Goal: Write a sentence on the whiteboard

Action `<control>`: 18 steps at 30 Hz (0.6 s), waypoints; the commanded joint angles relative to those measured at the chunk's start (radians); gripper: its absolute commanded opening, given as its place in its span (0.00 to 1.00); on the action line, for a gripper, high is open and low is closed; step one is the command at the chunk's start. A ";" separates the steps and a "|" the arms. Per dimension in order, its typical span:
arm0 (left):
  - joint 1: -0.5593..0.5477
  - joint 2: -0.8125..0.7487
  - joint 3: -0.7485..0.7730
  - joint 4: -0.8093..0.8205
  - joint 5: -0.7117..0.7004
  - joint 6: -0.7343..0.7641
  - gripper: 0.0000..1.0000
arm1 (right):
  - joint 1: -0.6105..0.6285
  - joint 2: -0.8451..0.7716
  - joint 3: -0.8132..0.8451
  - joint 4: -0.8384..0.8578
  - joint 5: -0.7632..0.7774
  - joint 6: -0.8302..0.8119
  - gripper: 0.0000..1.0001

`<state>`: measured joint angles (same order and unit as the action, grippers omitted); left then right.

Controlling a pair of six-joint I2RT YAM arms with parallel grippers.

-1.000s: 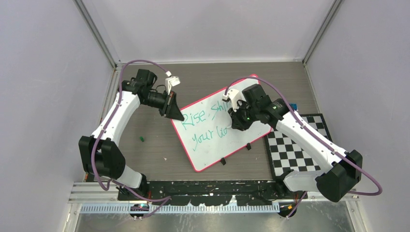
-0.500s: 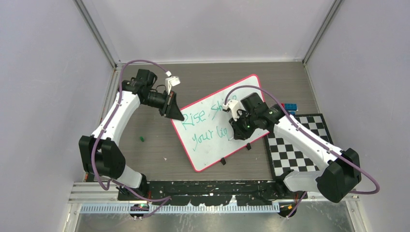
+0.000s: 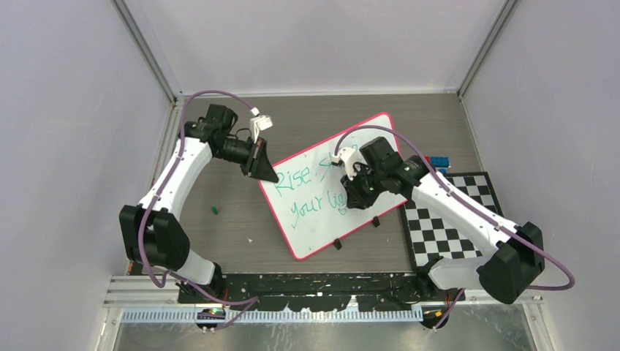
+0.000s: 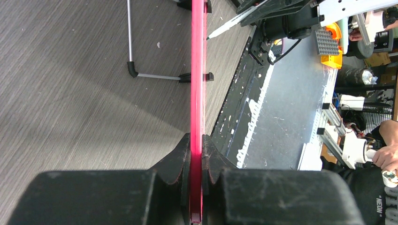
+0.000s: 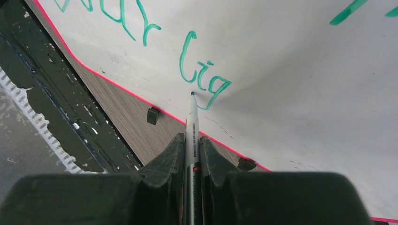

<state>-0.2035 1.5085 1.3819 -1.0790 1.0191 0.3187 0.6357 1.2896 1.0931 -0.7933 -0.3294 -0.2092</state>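
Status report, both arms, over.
Left gripper shut on whiteboard rim. Right gripper shut on marker. Sentence at "your lig". Nothing blocking.

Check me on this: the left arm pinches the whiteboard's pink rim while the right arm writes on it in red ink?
Not quite: the right wrist view shows the writing is teal-green, not red. Otherwise yes: the left gripper pinches the whiteboard by its pink rim while the right gripper writes with a marker.
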 commanded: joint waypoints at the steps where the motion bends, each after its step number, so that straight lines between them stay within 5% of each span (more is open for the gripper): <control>1: -0.045 0.036 -0.010 -0.018 -0.037 0.045 0.00 | 0.001 -0.081 0.055 -0.011 -0.010 -0.022 0.00; 18: -0.047 0.028 -0.011 -0.016 -0.033 0.043 0.00 | -0.055 -0.042 0.167 0.005 0.096 -0.032 0.00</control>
<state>-0.2035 1.5108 1.3849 -1.0821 1.0199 0.3210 0.5842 1.2343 1.2041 -0.8337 -0.2665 -0.2489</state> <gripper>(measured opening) 0.083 0.196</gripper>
